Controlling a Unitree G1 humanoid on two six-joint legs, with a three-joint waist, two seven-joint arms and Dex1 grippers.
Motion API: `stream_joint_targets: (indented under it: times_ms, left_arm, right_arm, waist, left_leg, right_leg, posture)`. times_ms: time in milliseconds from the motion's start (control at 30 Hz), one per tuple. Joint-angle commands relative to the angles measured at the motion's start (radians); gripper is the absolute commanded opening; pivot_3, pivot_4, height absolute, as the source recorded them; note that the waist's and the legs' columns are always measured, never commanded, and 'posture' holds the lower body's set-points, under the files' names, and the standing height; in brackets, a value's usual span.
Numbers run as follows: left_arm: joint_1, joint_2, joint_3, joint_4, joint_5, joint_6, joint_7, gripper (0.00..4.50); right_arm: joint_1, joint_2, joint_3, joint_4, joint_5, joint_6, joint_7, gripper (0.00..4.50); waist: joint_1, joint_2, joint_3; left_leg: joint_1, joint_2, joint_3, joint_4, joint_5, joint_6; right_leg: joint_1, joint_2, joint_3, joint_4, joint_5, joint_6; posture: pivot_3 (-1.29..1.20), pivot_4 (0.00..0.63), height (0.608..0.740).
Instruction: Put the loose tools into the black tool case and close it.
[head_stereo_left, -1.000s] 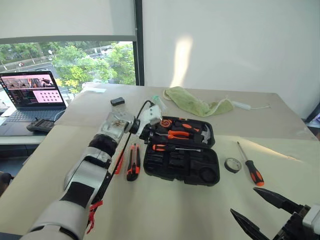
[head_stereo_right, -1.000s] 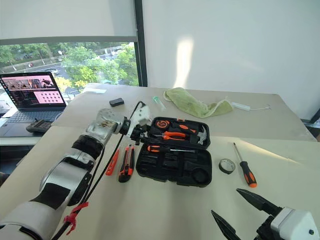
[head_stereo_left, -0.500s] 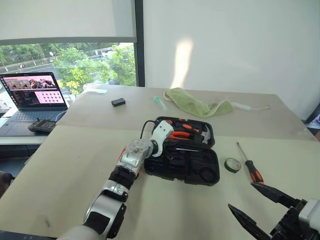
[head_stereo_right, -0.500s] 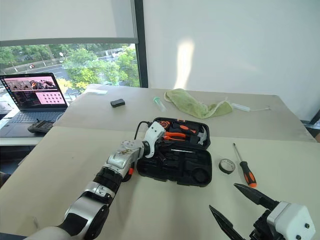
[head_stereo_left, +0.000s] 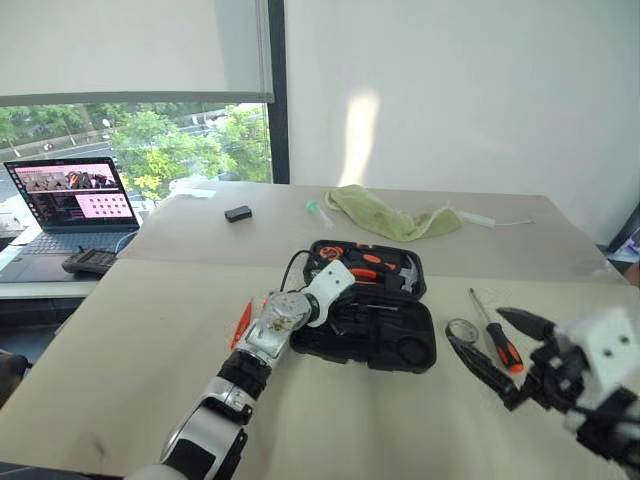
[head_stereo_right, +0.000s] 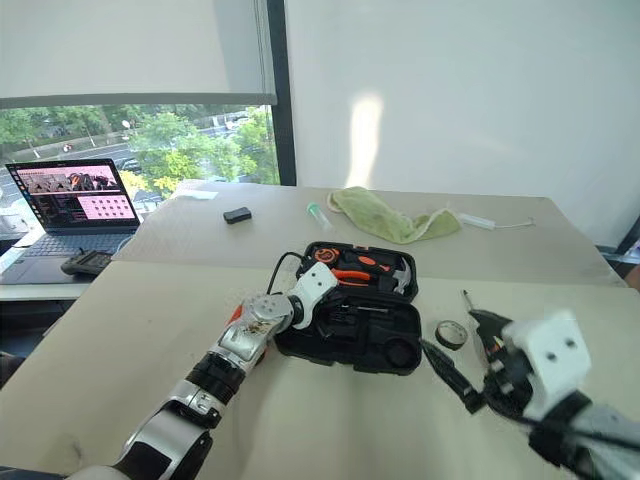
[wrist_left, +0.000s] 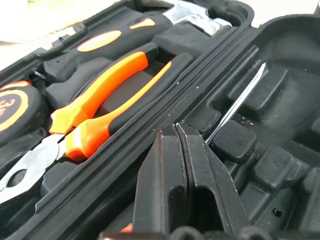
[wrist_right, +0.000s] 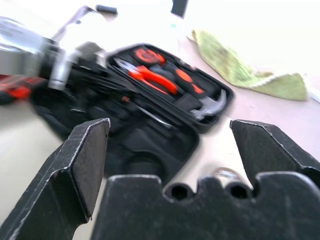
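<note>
left wrist view | screwdriver (wrist_left: 235, 107) handle hidden behind shut left tool (wrist_left: 182, 150)

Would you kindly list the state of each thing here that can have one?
black tool case: open, lid flat
left gripper: shut, empty, over the case
right gripper: open, empty
screwdriver: loose on the table
tape roll: loose on the table
laptop: open, screen on
</note>
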Motion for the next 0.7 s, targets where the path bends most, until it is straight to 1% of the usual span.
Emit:
stream_joint_targets:
  times_ms: [33,67,100,133,167,200,267,300,333,400,467,500,600,667,700]
  left_arm:
    - [0.011,0.043,0.102,-0.252,-0.280,0.181,-0.223,0.07]
    - [0.021,0.089,0.126,-0.353,-0.380,0.276,-0.312,0.31]
    - [0.029,0.122,0.138,-0.422,-0.443,0.342,-0.361,0.58]
    - [0.041,0.180,0.141,-0.487,-0.489,0.395,-0.417,0.69]
    - [0.052,0.227,0.141,-0.537,-0.516,0.430,-0.448,1.10]
    - [0.061,0.272,0.140,-0.580,-0.548,0.468,-0.482,1.46]
    - [0.080,0.360,0.134,-0.665,-0.598,0.517,-0.546,2.31]
    - [0.086,0.391,0.134,-0.700,-0.626,0.545,-0.566,2.47]
    - [0.093,0.422,0.134,-0.736,-0.647,0.565,-0.582,2.81]
    - [0.108,0.471,0.141,-0.803,-0.691,0.609,-0.596,3.52]
    - [0.125,0.498,0.145,-0.862,-0.715,0.632,-0.581,4.24]
    - [0.132,0.510,0.149,-0.884,-0.725,0.643,-0.569,4.43]
    - [0.165,0.537,0.163,-0.963,-0.748,0.661,-0.523,4.43]
    - [0.182,0.541,0.169,-0.999,-0.760,0.664,-0.495,4.43]
    - [0.195,0.541,0.175,-1.008,-0.763,0.663,-0.477,4.48]
  right_arm:
    - [-0.168,-0.033,0.072,0.151,0.131,0.138,-0.123,4.50]
    - [-0.231,-0.078,0.115,0.208,0.116,0.214,-0.155,4.50]
    - [-0.272,-0.110,0.143,0.242,0.101,0.271,-0.175,4.50]
    - [-0.332,-0.158,0.198,0.284,0.057,0.341,-0.191,4.50]
    - [-0.384,-0.190,0.244,0.323,0.036,0.390,-0.192,4.50]
    - [-0.434,-0.201,0.280,0.359,0.035,0.424,-0.179,4.50]
    - [-0.547,-0.182,0.339,0.459,0.067,0.506,-0.147,4.50]
    - [-0.595,-0.168,0.360,0.502,0.072,0.545,-0.141,4.50]
    - [-0.650,-0.153,0.387,0.548,0.067,0.582,-0.129,4.50]
    - [-0.753,-0.124,0.433,0.633,0.043,0.643,-0.099,4.50]
    - [-0.843,-0.102,0.473,0.713,-0.002,0.688,-0.063,4.50]
    - [-0.891,-0.090,0.502,0.756,-0.027,0.705,-0.038,4.50]
    - [-0.994,-0.061,0.636,0.912,-0.162,0.703,0.068,4.50]
    - [-1.017,-0.059,0.710,0.990,-0.253,0.666,0.140,4.50]
    - [-1.034,-0.051,0.728,1.032,-0.287,0.655,0.173,4.24]
  waist:
    - [-0.002,-0.001,0.001]
    - [-0.006,-0.001,0.002]
    - [-0.014,0.000,0.002]
    - [-0.017,0.001,0.003]
    - [-0.024,0.002,0.002]
    - [-0.027,0.003,0.002]
    - [-0.028,0.003,0.001]
    - [-0.028,0.003,0.001]
    - [-0.027,0.003,0.001]
    - [-0.025,0.003,0.002]
    - [-0.026,0.004,0.003]
    - [-0.025,0.004,0.003]
    - [-0.030,0.004,0.003]
    - [-0.027,0.004,0.003]
    - [-0.025,0.004,0.003]
  left_leg:
    - [-0.003,0.000,0.000,0.000,0.000,0.000]
    - [-0.004,0.000,0.000,0.000,0.000,0.000]
    - [-0.007,0.000,0.000,0.001,0.000,0.000]
    - [-0.010,0.000,0.000,0.001,0.001,-0.001]
    - [-0.010,0.000,0.000,0.001,0.004,-0.007]
    - [-0.012,0.000,0.001,0.001,0.005,-0.008]
    - [-0.011,0.000,0.001,0.000,0.005,-0.009]
    - [-0.011,0.000,0.000,-0.001,0.005,-0.009]
    - [-0.011,-0.001,0.001,-0.001,0.005,-0.008]
    - [-0.012,-0.001,0.000,0.000,0.003,-0.004]
    - [-0.012,-0.001,0.000,0.001,0.001,-0.001]
    - [-0.012,-0.001,0.001,0.001,0.001,0.000]
    - [-0.011,-0.002,0.001,0.001,0.000,0.000]
    - [-0.011,-0.001,0.001,0.001,0.001,0.000]
    - [-0.011,-0.001,0.000,0.001,0.001,-0.001]
  right_leg:
    - [-0.002,0.000,0.000,0.000,0.001,0.001]
    - [-0.003,0.001,0.000,0.000,0.002,0.003]
    - [-0.006,0.001,0.000,0.000,0.003,0.004]
    - [-0.009,0.001,0.000,0.001,0.003,0.004]
    - [-0.010,0.000,0.000,0.002,0.003,0.004]
    - [-0.012,0.000,0.001,0.002,0.003,0.004]
    - [-0.011,0.003,0.000,0.001,0.002,0.004]
    - [-0.010,0.005,0.001,0.000,0.002,0.004]
    - [-0.010,0.006,0.001,0.000,0.002,0.004]
    - [-0.010,0.007,0.001,-0.001,0.002,0.004]
    - [-0.010,0.007,0.001,-0.001,0.003,0.005]
    - [-0.010,0.007,0.002,-0.001,0.003,0.005]
    - [-0.009,0.007,0.002,-0.001,0.003,0.005]
    - [-0.009,0.008,0.002,-0.001,0.003,0.005]
    - [-0.009,0.008,0.002,-0.001,0.003,0.005]
  posture:
    - [0.00,0.150,0.740]
    - [0.00,0.150,0.740]
    - [0.00,0.150,0.740]
    - [0.00,0.150,0.740]
    - [0.00,0.150,0.740]
    - [0.00,0.150,0.740]
    - [0.00,0.150,0.740]
    - [0.00,0.150,0.740]
    - [0.00,0.150,0.740]
    - [0.00,0.150,0.740]
    - [0.00,0.150,0.740]
    - [0.00,0.150,0.740]
    - [0.00,0.150,0.740]
    - [0.00,0.150,0.740]
    - [0.00,0.150,0.740]
